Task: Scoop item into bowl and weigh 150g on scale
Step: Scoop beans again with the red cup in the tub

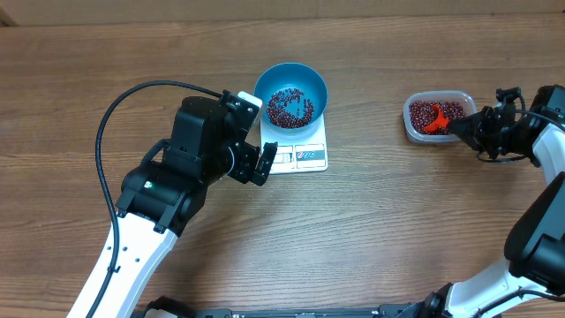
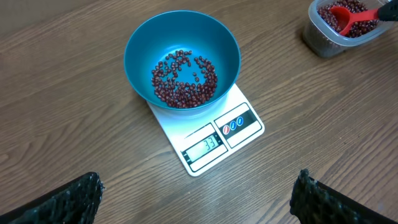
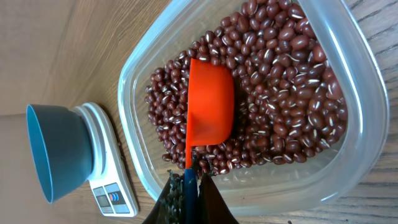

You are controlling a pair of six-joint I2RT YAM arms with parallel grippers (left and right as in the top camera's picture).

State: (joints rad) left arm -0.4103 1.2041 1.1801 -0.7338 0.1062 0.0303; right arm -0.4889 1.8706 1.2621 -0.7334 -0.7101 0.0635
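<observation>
The bowl (image 2: pixel 142 57), with some beans (image 2: pixel 183 78), is set on the scale (image 2: pixel 231 124). The left gripper (image 2: pixel 196 205) is spread wide, empty. A red scoop (image 3: pixel 211 99) is clamped by the right gripper (image 3: pixel 186 186) inside the right tub (image 3: pixel 133 93).

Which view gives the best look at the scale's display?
The left wrist view: the scale faces the camera, its display unobstructed and digits legible in front of the blue bowl. Overhead shows the display tiny, beside the left claw. The right wrist view catches the scale's buttons and display, but small and tilted.

left hand (image 2: pixel 198 190) beside scale (image 2: pixel 217 138), tub (image 2: pixel 320 45) well apart
</observation>
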